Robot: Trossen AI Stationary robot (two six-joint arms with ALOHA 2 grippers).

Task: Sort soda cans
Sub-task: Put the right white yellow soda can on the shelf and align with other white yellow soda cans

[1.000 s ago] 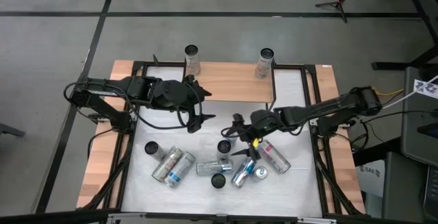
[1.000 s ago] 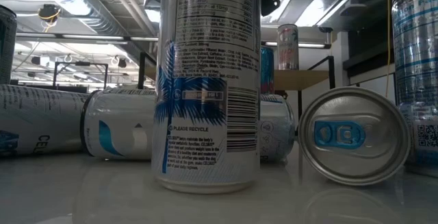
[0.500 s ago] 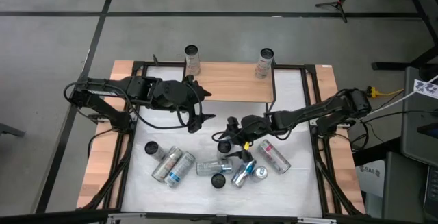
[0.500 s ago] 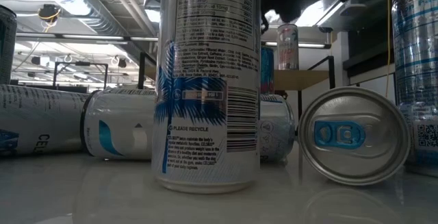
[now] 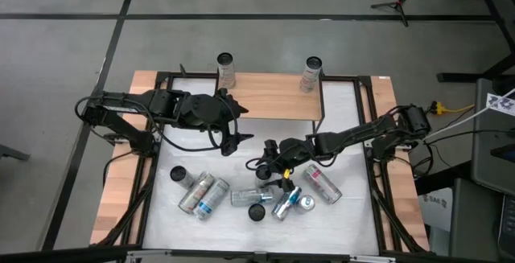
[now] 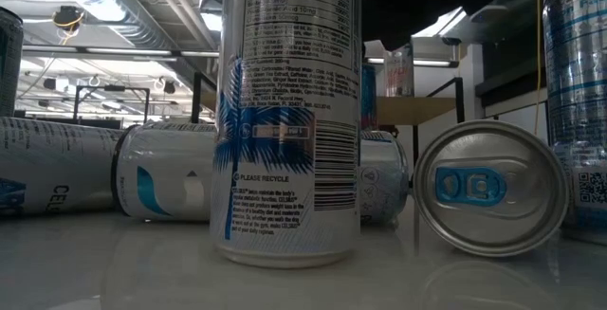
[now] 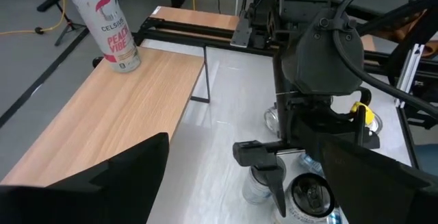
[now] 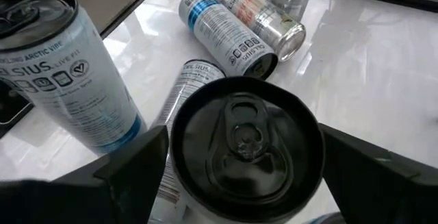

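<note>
Right pincer [image 5: 268, 166] nearer — agape astride black-topped can [image 8: 246, 142]

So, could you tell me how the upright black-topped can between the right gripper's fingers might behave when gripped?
The black-topped can is tall and slim, so a sideways nudge may tip it. Its smooth round wall could slip. The right gripper straddles it, fingers open.

"PEACH VIBE" on shelf can [image 7: 106, 25]

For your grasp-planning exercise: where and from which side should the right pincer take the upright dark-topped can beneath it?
Grip the upright dark-topped can across its round side wall just below the rim, coming straight down. It stands upright, and the open right pincer already straddles its top.
</note>
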